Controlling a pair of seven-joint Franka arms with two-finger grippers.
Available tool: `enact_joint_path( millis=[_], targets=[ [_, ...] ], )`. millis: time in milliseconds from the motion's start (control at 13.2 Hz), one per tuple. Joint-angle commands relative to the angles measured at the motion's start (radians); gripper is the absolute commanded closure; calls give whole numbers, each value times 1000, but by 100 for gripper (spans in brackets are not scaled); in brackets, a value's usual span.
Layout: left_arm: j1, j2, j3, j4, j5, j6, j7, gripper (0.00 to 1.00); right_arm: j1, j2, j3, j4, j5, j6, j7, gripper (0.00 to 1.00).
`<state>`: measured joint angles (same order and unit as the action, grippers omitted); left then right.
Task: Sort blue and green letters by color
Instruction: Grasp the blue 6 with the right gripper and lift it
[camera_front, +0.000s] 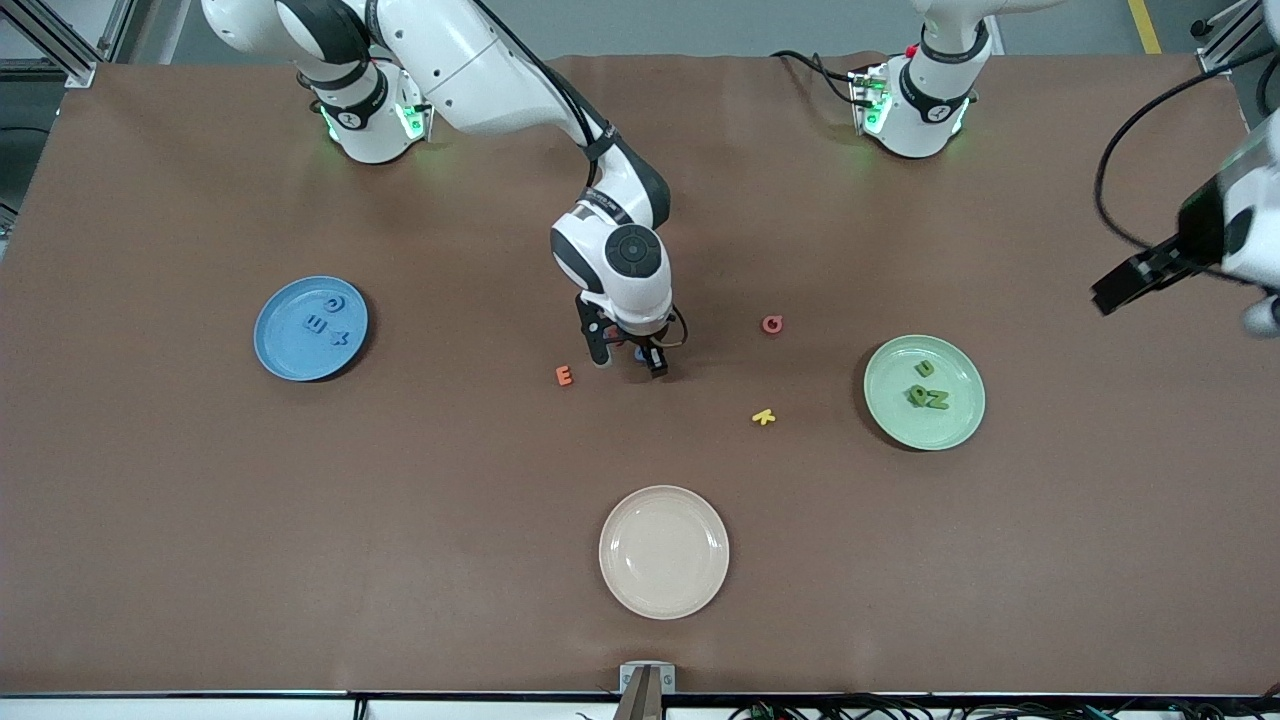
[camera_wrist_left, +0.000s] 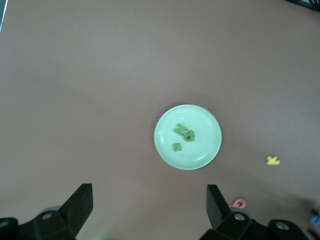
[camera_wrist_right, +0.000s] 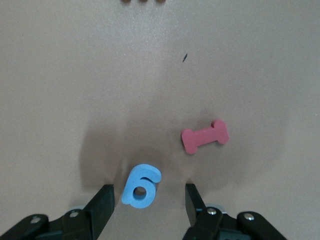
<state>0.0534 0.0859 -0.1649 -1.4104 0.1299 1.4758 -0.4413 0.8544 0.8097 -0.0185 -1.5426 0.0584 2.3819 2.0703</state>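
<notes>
A blue letter (camera_wrist_right: 141, 186) lies flat on the brown table between the fingers of my right gripper (camera_wrist_right: 148, 192), which is low at the table's middle (camera_front: 628, 358). Its jaws stand apart, with a gap on each side of the piece. Three blue letters (camera_front: 314, 324) rest on the blue plate (camera_front: 285, 345) toward the right arm's end. Green letters (camera_front: 930, 397) sit on the green plate (camera_front: 900, 420) toward the left arm's end; the left wrist view shows them (camera_wrist_left: 183, 133) on that plate (camera_wrist_left: 202, 125) too. My left gripper (camera_front: 1140, 280) hangs high over that end, open and empty (camera_wrist_left: 149, 192).
A red bar-shaped letter (camera_wrist_right: 204, 136) lies close beside the blue one. An orange E (camera_front: 564, 375), a red round letter (camera_front: 772, 324) and a yellow K (camera_front: 764, 416) are loose near the middle. A cream plate (camera_front: 664, 551) sits nearest the front camera.
</notes>
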Motion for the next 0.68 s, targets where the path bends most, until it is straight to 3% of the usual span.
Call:
enact_joint_path(
  millis=[0,151,302,378,529,604],
  targets=[
    [-6,-75,86,-96,-62,38,146,0,-11,23,-8,15,-51,3,14,33],
    [-7,-101,139,-149,-64,107,247,0,-11,23,-8,13,-55,2,14,34],
    [-6,-100,148,-151,-64,110,320,0,-12,23,-8,13,-68,2,14,43],
    [-1,-104,150,-145,-64,101,338,0,-11,23,-8,13,-69,2,14,53],
    [9,-104,154,-121,-64,72,339,0,-11,23,-8,12,-68,3,20,93],
    [16,-94,156,-90,-61,72,339,0,-11,23,-8,13,-68,3,22,100]
  ],
)
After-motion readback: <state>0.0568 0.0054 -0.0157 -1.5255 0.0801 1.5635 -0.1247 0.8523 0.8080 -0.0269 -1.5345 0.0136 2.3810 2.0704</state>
